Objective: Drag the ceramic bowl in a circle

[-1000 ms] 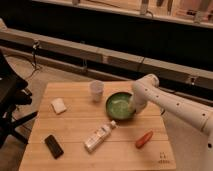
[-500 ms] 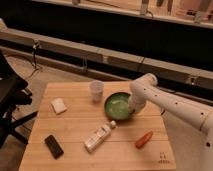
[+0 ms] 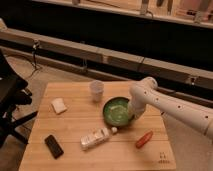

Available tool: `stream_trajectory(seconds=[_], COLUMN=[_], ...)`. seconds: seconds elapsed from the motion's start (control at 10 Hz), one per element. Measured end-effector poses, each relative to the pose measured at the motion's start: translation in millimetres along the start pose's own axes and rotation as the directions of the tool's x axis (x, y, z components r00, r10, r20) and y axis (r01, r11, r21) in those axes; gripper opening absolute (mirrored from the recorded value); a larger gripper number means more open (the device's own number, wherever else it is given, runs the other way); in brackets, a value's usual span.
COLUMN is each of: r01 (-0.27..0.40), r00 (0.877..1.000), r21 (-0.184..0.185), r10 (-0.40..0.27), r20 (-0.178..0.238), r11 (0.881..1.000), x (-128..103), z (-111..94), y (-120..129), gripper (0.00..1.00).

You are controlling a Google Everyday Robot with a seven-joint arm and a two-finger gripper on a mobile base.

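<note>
Claw (image 3: 130, 116) down at the right-hand rim of the ceramic bowl (image 3: 116, 110), at the end of the white arm (image 3: 165, 102) reaching in over the right edge of the surface (image 3: 75, 125). Shut; cannot tell whether pressed together or pinching the rim.

Camera view, the only one. Against half a second and a second ago: a clear change. Bowl has clearly moved toward the near edge and a little to the left, wrist moving with it. Elbow in the same spot. Reads as a drag well under way at this part of the arc. Most of the circle judged not yet done.

Bowl relative to claw: directly left of it, touching or as good as, with the claw over the right rim. Green glossy inside open to view. Upright, flat on the surface, right of centre, roughly midway between far and near edges.

Neighbours along a likely path:
- white cup (image 3: 96, 90) just beside the bowl, toward the far left
- lying bottle (image 3: 95, 138) on the near-left side, cap end close to the rim
- orange-red item (image 3: 144, 139) near, toward the near right corner
- white cloth (image 3: 59, 105) and black slab (image 3: 54, 146) well apart, by the left edge

Tight loop probably needed to miss cup and bottle.
</note>
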Motion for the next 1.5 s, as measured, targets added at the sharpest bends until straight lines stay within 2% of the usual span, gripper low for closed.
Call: stream_trajectory(seconds=[0.2,0.4,0.7,0.8,0.9,1.0,1.2,1.4,1.5], r01=[-0.056,-0.135,-0.262,-0.301,-0.319,-0.319,-0.292,-0.240,-0.207], r00=[0.998,0.990,0.964,0.953,0.947,0.948,0.956,0.971,0.978], r21=[-0.028,-0.047,-0.063,-0.072,-0.080,-0.090,-0.109,-0.127,-0.131], r10=[0.056,0.137,0.264,0.303,0.320,0.319,0.290,0.236,0.202], r20=[0.019,0.026,0.021,0.012,-0.001,-0.013,-0.036,-0.050,-0.048], r11=[0.998,0.990,0.963,0.951,0.944,0.943,0.950,0.962,0.970], x=[-9,-9,2,11,22,35,61,85,89], z=[-1,-4,-8,-11,-14,-16,-22,-23,-21], y=[24,57,104,119,125,123,104,78,61], gripper=[0.01,0.01,0.01,0.01,0.01,0.01,0.01,0.01,0.01])
